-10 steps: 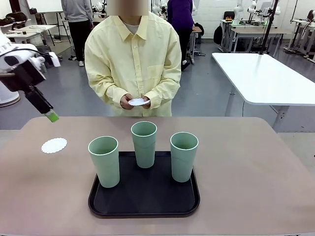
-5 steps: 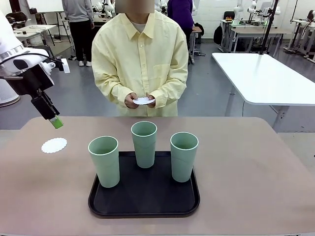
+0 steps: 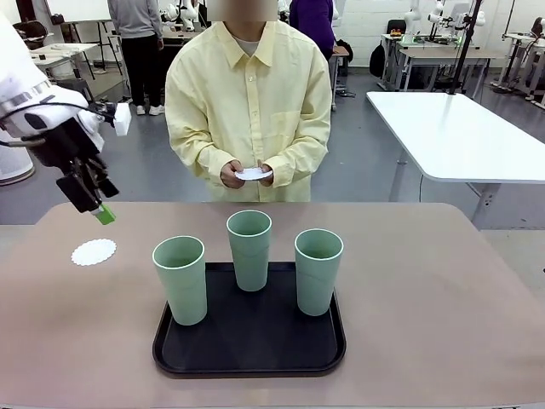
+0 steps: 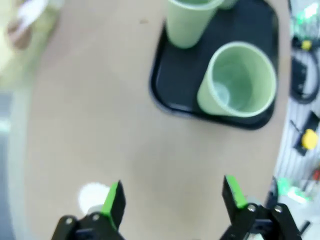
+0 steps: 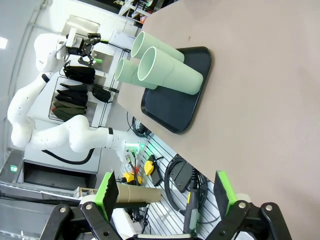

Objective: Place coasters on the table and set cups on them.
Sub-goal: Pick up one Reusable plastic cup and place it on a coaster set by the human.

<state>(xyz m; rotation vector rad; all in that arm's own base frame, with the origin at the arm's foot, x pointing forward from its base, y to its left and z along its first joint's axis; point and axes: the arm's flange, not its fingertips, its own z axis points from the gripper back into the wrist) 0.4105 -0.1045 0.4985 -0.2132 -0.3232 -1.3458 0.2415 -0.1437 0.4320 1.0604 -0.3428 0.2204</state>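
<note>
Left gripper (image 3: 103, 212) is drifting right and lower than a second ago, jaws apart and empty, hovering above the table (image 3: 443, 298) just past the laid coaster (image 3: 94, 252). Person's hands (image 3: 247, 175) are holding a second coaster (image 3: 253, 174) at the far edge. Likely next: taking the left cup (image 3: 180, 279) mid-wall, lifting straight up, centring it on that coaster. Black tray (image 3: 249, 358) is carrying all three cups upright, seemingly empty. Right gripper (image 5: 165, 192) is idling, jaws apart.

Coaster (image 4: 90, 196) (blurred) half behind the left end effector (image 4: 173, 186)
</note>
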